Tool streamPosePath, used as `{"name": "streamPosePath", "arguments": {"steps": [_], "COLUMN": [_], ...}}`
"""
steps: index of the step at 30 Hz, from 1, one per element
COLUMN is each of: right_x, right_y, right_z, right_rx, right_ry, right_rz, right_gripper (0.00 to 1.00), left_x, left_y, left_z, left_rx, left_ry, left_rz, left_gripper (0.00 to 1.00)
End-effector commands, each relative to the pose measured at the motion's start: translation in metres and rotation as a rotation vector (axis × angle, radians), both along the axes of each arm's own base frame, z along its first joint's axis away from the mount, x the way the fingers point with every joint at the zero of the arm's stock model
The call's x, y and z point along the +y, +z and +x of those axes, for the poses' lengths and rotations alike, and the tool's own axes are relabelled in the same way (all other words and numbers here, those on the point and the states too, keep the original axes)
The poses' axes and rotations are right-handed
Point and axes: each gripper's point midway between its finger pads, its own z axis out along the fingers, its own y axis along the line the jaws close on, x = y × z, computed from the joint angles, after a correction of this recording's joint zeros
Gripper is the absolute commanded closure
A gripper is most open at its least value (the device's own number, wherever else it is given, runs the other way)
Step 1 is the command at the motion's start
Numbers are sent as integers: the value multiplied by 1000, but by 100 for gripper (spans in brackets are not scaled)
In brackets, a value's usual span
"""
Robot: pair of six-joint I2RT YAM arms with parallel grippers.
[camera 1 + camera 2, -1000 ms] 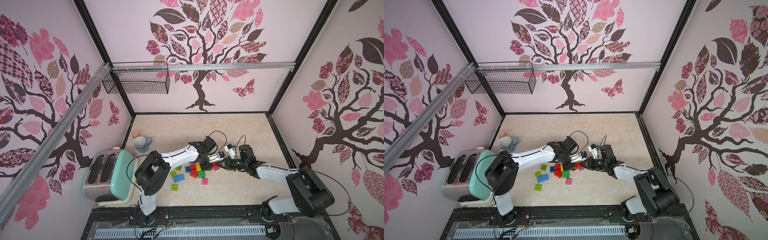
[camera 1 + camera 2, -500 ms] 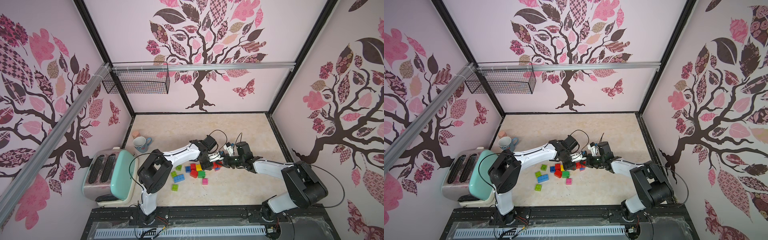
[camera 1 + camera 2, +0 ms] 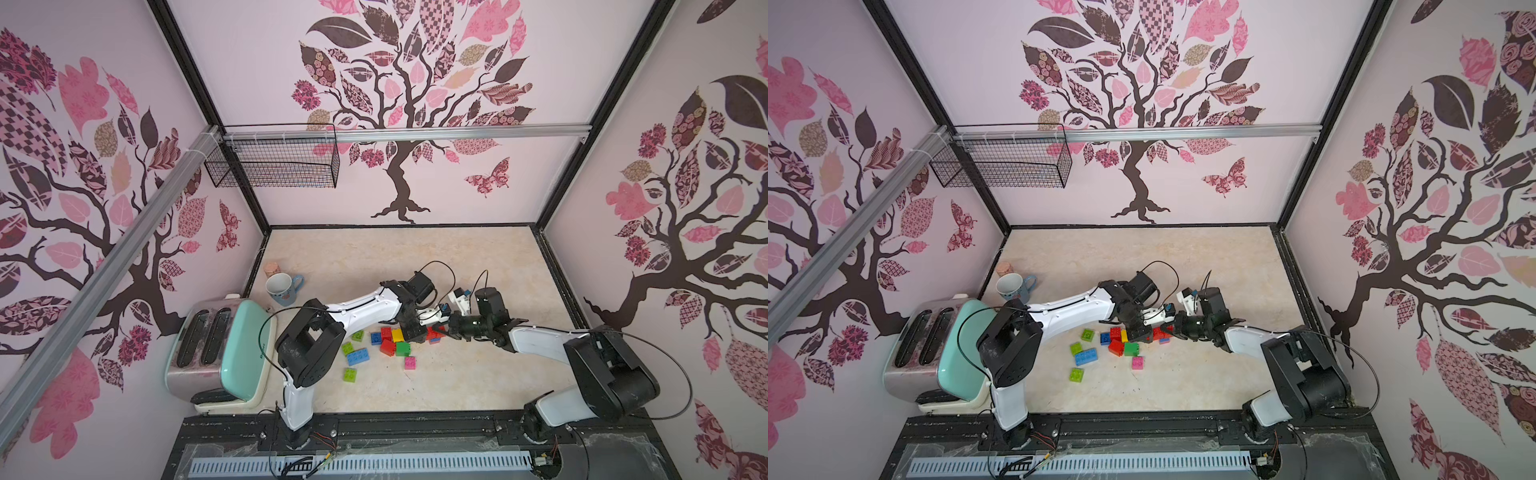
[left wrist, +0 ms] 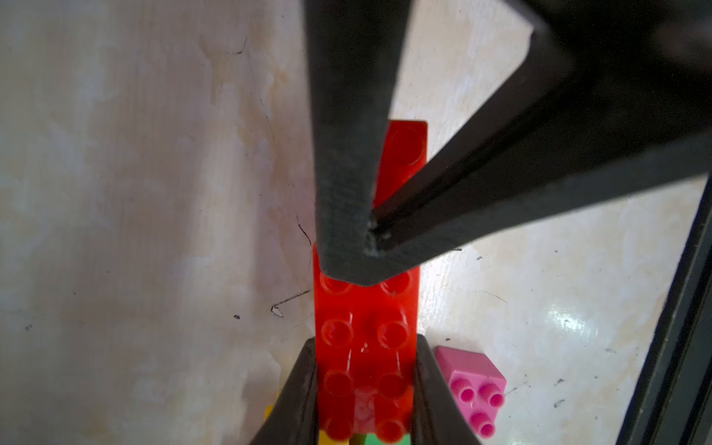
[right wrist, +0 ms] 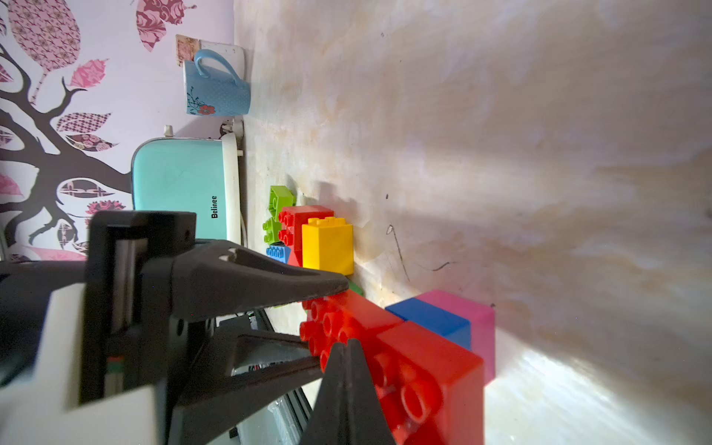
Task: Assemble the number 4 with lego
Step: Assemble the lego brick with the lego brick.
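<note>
Lego (image 3: 387,348) clustered mid table (image 3: 353,257) in both top views. Left wrist: left fingers (image 4: 302,389) clamped on red brick (image 4: 366,346), studs up; right fingers (image 4: 343,192) together, tip at its studs; pink brick (image 4: 474,377) just beside. Right wrist: same clamp seen side-on, yellow brick (image 5: 327,246) near, behind.

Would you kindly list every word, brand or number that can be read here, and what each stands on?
"Belinee": dark letters on the mint-green side of the toaster, right wrist view.
The same brand mark in a top view: too small to read.
The lego and the mug: no text readable.
</note>
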Motion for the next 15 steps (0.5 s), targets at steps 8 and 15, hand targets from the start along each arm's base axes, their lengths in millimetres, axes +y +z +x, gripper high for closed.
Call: {"name": "streamPosePath", "arguments": {"steps": [8, 15], "right_x": [9, 13], "right_y": [2, 22], "right_z": [-10, -15], "right_rx": [50, -3], "right_ry": [61, 98], "right_rz": [63, 123], "right_gripper": [100, 100], "left_x": [-6, -6], "left_y": [-10, -10], "left_z": [-2, -4], "left_rx": [10, 9], "left_ry": [-22, -27], "left_rz": [15, 20], "left_gripper": [100, 100]}}
